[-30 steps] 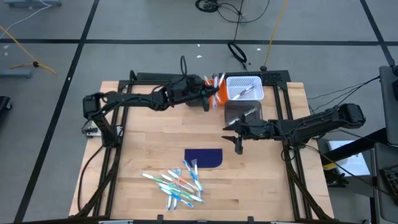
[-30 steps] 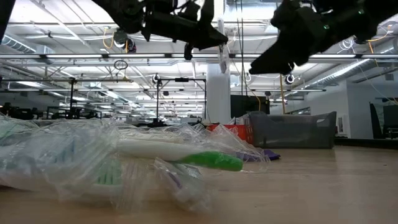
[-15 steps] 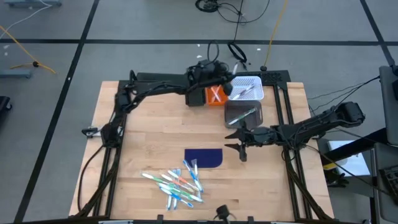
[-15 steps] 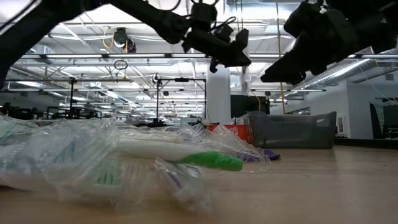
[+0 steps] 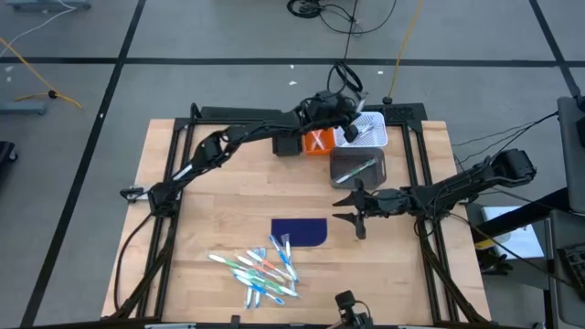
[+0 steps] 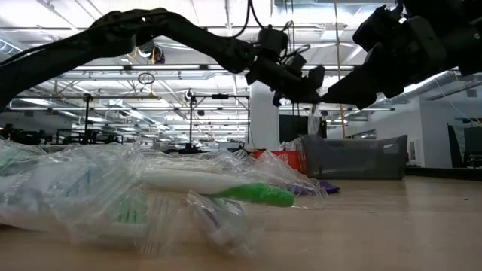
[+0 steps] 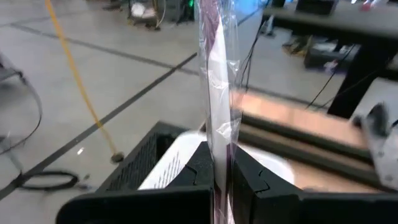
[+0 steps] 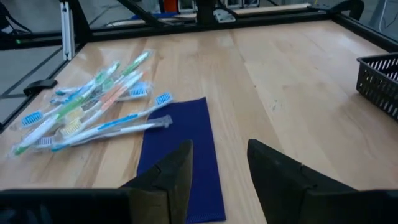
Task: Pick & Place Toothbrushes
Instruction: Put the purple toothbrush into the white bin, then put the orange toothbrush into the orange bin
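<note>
**benchwatcher:** Left arm has swung over since a second ago, from beside the orange bin [image 5: 315, 142] to above the white mesh basket [image 5: 363, 128] at the far end of the table. The left gripper [image 7: 219, 180] is clenched on one wrapped toothbrush [image 7: 214, 81], which stands upright between its fingers over the basket's rim. The right arm has eased a little toward the dark blue mat [image 5: 300, 232].

**tb_sorter:** And the right gripper?

**benchwatcher:** The right gripper [image 5: 358, 212] hangs just beside the mat, on the side toward the grey bin [image 5: 358, 168], fingers parted, gripping nothing. In its wrist view the mat [image 8: 180, 155] lies right ahead of the fingertips.

**tb_sorter:** Where's the rest of the toothbrushes?

**benchwatcher:** The pile of toothbrushes [image 5: 258, 270] is on the wood table [image 5: 201, 201], on the near side of the mat, one or two heads reaching its edge. Blue, green, white and orange handles all crossed over each other. In the low view crinkly clear wrappers [image 6: 90, 196] fill the foreground and block most of the table behind them, with a green-handled brush [image 6: 256, 194] poking out.
</note>
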Available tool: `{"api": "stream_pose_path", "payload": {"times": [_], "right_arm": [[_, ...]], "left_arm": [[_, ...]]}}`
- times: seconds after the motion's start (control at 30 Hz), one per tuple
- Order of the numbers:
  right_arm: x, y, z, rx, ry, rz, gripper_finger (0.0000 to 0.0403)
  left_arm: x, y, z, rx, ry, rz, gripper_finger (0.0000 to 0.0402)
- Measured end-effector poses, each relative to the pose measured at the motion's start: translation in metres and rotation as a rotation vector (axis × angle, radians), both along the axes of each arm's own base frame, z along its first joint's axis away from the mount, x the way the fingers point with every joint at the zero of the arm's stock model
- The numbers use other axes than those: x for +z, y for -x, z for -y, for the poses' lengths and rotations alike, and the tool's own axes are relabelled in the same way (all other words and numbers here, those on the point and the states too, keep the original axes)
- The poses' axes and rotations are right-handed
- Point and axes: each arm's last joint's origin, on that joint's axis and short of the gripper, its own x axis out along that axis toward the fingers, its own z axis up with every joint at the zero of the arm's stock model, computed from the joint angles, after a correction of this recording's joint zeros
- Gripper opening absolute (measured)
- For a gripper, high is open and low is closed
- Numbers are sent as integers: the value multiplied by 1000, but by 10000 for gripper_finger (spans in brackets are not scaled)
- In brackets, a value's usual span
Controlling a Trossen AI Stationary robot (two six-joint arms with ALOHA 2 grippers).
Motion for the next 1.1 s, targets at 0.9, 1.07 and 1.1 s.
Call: {"api": "stream_pose_path", "payload": {"times": [0.9,1.07,1.1], "right_arm": [[-1,1,0,-4,1,6,146],[-1,1,0,-4,1,6,146],[-1,1,0,-4,1,6,146]], "left_arm": [[-25,-3,10,87,-49,-174,111],[-25,-3,10,87,-50,-172,162],[-25,-3,10,89,-44,-170,170]]}}
